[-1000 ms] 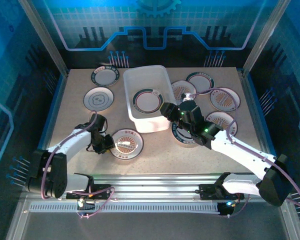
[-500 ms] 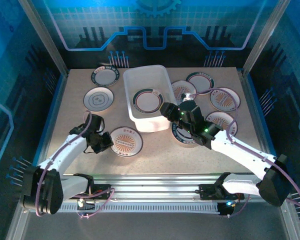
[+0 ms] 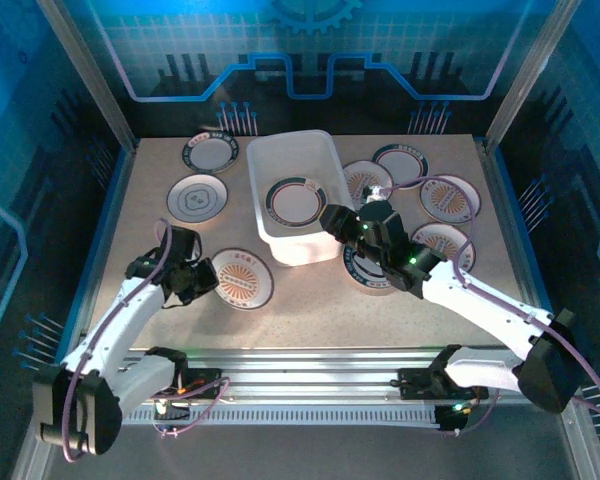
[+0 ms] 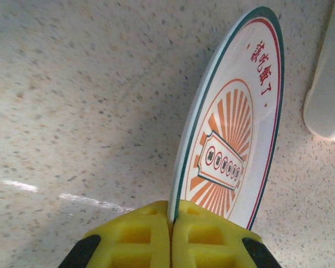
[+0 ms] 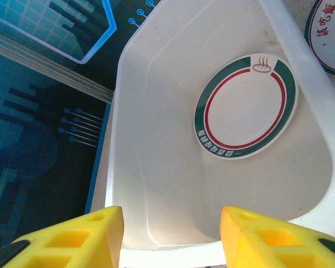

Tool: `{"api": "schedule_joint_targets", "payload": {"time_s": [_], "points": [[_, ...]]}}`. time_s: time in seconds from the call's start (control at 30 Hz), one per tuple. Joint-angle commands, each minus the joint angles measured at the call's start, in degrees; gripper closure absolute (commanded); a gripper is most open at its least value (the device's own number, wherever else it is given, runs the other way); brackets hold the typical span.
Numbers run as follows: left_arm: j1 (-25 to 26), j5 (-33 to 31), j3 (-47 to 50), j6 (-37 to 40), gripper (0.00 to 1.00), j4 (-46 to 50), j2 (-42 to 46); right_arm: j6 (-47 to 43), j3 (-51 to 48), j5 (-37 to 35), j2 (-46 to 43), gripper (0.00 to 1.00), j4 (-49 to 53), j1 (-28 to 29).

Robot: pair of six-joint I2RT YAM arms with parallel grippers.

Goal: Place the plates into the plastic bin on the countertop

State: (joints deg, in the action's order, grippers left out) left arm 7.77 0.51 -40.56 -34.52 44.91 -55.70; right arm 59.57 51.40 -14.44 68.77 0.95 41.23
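- The left fingers (image 4: 166, 245) are closed tight on the left rim of a sunburst plate (image 4: 234, 145). It is tilted above the desk (image 3: 310, 300), close to the near edge and left of centre. Whether its far rim touches the desk cannot be told.
- The bin (image 3: 298, 160) stands in the desk's far half, near the middle, beyond and to the right of the held plate. One green-rimmed plate (image 5: 245, 109) lies flat on its floor.
- The right fingers (image 3: 331, 219) are about half open and hold nothing. They hang over the bin's near right corner.
- Of the loose plates (image 3: 197, 198), two lie toward the far left corner and a cluster lies right of the bin.
- The step in hand appears to be lifting the held plate to pass it to the right fingers. Raise it until its lowest rim would clear the bin's near wall, then cross.
- A pinch on a thin rim probably lets the plate swing, so travel slowly.
- Enter from the bin's left side, toward the right fingers. Bring the plate between them and let them close on it before opening.
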Motion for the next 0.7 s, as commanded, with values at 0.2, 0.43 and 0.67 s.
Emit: {"api": "schedule_joint_targets", "payload": {"time_s": [0.2,0.43,0.67], "points": [[-1.32,-7.67,-9.70,4.53,1.00,6.41,4.11,0.30,1.33,0.63,-1.20,0.49,-0.52,0.78],[-7.43,-9.30,-16.15,11.00,1.00,4.77,3.56,0.11,2.90,-0.05,-1.06,0.49,1.98,0.96],[-11.61,-7.41,-24.76,12.69,1.00,0.64,0.10,-1.15,6.08,0.23,-0.41,0.48,3.97,1.13]]}}
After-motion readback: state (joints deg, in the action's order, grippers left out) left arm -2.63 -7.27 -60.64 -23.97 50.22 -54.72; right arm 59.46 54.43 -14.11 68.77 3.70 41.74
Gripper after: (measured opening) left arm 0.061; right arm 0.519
